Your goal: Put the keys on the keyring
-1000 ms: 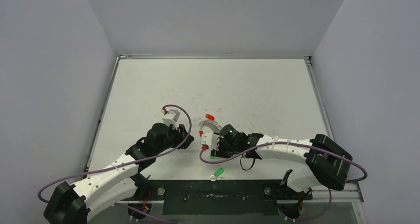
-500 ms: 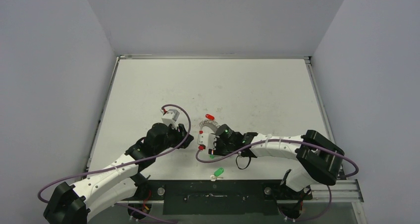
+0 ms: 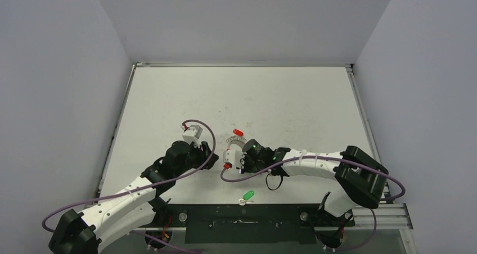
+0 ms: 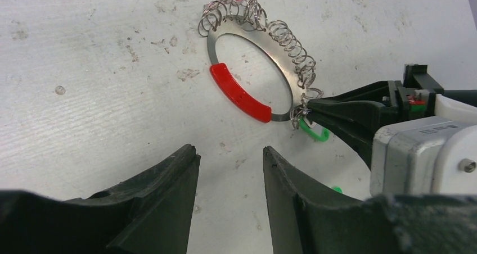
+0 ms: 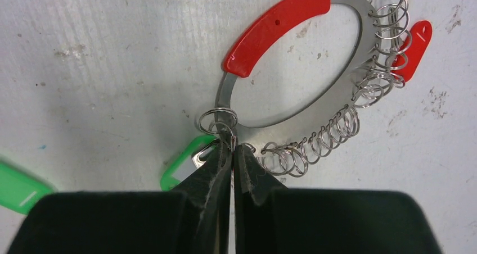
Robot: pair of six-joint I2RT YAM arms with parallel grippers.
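Black plastic fingers of the left claw (image 4: 229, 152) stand apart with nothing between them. This claw is open and sits to the left of the keyring (image 5: 363, 46), pointing at the arc with the red sleeve (image 4: 239, 94) but well short of it.

The keyring lies flat on the scuffed white bench (image 3: 281, 96). It is a flat steel band, with the glossy sleeve covering the part of its arc nearest the left claw. A row of small wire rings (image 5: 315, 144) is threaded along the opposite arc. A red tag (image 5: 415, 40) hangs among them at the far end of the keyring.

The right claw (image 5: 230, 148) comes in from the right, and its tips meet at the near end of the keyring, just past the end of the sleeve. This claw is closed, its tips pressed together on the wire of one small ring (image 5: 216, 121) that sits on the band there.

A green-headed key (image 5: 174, 172) lies just outside the keyring at that spot, partly hidden under the right claw. Whether it hangs from the pinched ring I cannot tell. The other key (image 3: 247, 195) lies loose on the bench, apart from the keyring toward the arms' bases.
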